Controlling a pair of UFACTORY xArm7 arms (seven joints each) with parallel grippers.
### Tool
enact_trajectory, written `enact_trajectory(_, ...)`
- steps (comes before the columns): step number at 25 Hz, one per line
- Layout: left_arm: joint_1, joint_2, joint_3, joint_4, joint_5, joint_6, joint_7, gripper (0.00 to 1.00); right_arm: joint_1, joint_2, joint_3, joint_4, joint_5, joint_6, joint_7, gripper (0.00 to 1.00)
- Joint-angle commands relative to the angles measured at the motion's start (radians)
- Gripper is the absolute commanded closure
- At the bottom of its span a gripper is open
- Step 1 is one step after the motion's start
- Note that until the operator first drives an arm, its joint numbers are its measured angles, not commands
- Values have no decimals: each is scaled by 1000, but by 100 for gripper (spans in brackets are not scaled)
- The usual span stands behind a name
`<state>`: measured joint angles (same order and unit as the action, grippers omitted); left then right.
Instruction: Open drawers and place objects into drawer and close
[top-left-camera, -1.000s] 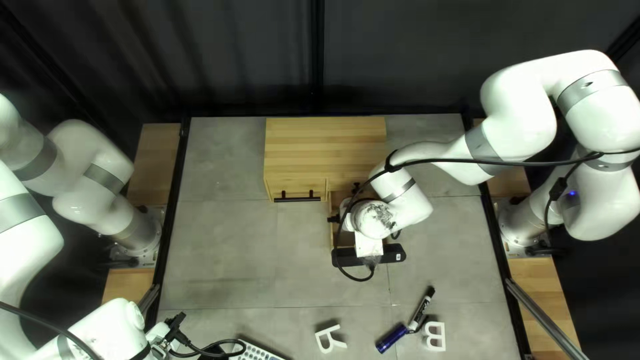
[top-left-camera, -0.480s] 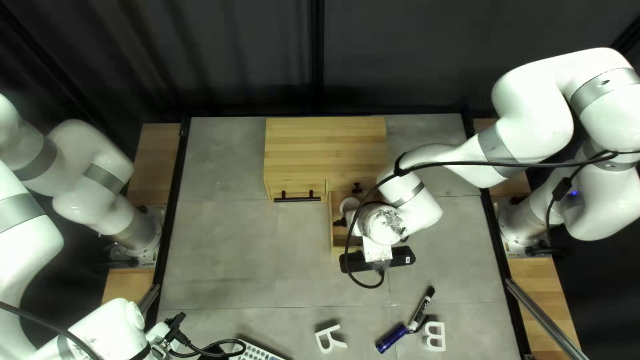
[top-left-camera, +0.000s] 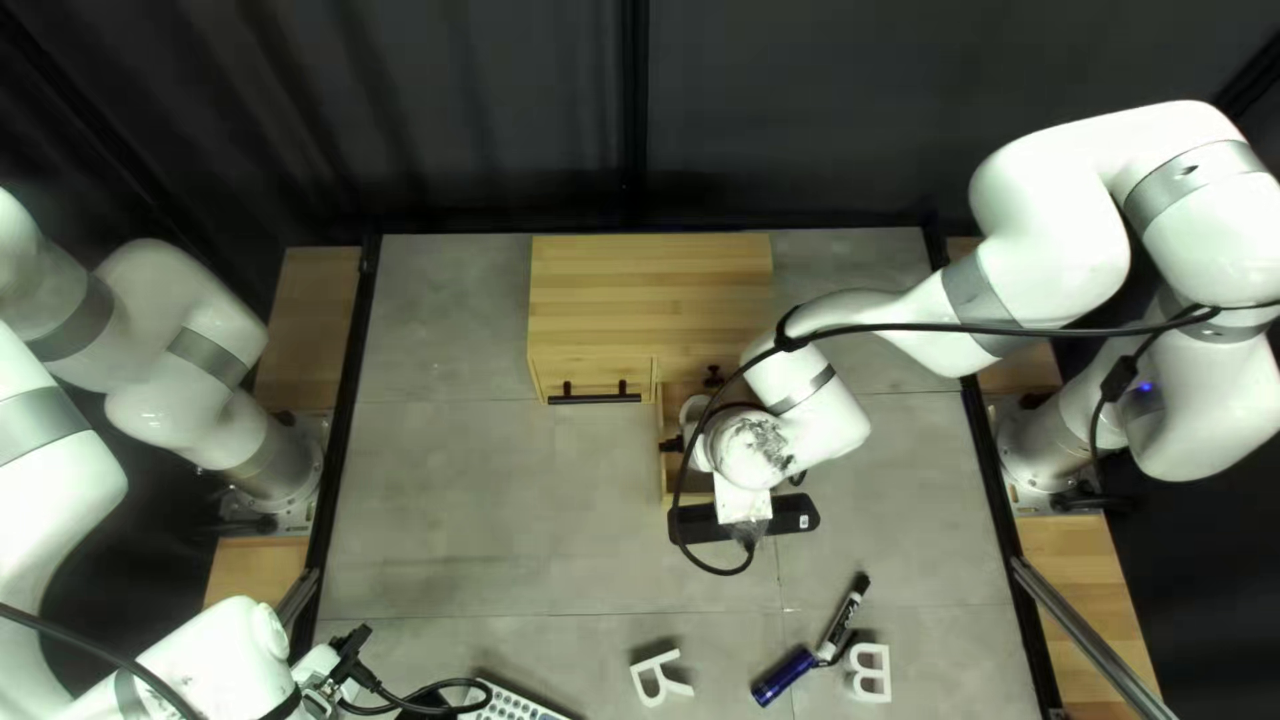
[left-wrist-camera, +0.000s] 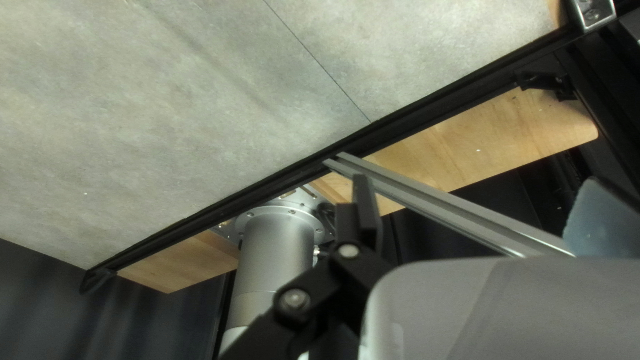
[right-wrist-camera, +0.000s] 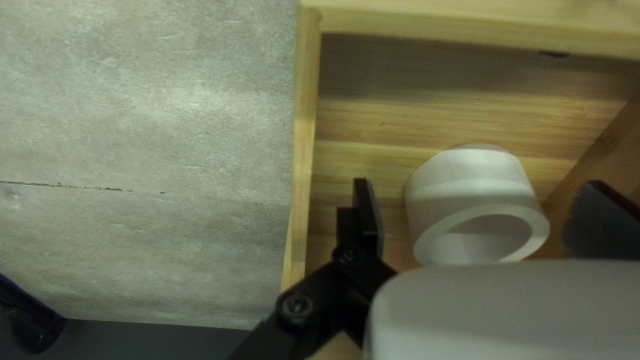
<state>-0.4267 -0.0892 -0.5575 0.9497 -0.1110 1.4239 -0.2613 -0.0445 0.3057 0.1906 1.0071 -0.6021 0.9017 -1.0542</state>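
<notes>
In the top left view my right gripper (top-left-camera: 671, 446) is over the pulled-out right drawer (top-left-camera: 687, 483) of the wooden cabinet (top-left-camera: 650, 287), mostly hidden by its wrist. A white ring-shaped roll (right-wrist-camera: 470, 190) lies in the drawer, below and between the fingers of my open right gripper (right-wrist-camera: 475, 217), with gaps on both sides. My left gripper (top-left-camera: 344, 671), at the near left corner, is open and empty in its wrist view, where the left gripper (left-wrist-camera: 477, 217) faces the table's side. The cabinet's left drawer, with a black handle (top-left-camera: 595, 396), is closed.
Near the table's front edge lie a white letter R (top-left-camera: 660, 678), a blue-capped marker (top-left-camera: 783, 678), a black-and-white marker (top-left-camera: 843, 619) and a white letter B (top-left-camera: 870, 672). A keyboard (top-left-camera: 507, 703) shows at the bottom. A metal rail (left-wrist-camera: 440, 200) is near the left gripper.
My right arm shifted right and slightly toward the near edge, then partly back left, staying over the drawer. The left arm, the drawer and the table objects show no movement.
</notes>
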Motion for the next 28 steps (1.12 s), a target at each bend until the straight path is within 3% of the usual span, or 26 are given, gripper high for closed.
enact_trajectory(1,0,0,0,0,0,0,0,0,4,9,3,16,16,23,6,0)
enact_trajectory(7,0,0,0,0,0,0,0,0,9,13,12,25,30,21,9,0)
enact_trajectory(8,0,0,0,0,0,0,0,0,12,12,14,27,31,24,9,14)
enact_trajectory(9,0,0,0,0,0,0,0,0,14,8,16,28,31,27,9,61)
enact_trajectory(10,0,0,0,0,0,0,0,0,16,6,17,27,30,28,9,61)
enact_trajectory(11,0,0,0,0,0,0,0,0,18,2,18,26,28,29,10,98)
enact_trajectory(28,0,0,0,0,0,0,0,0,8,-4,15,3,23,3,0,100)
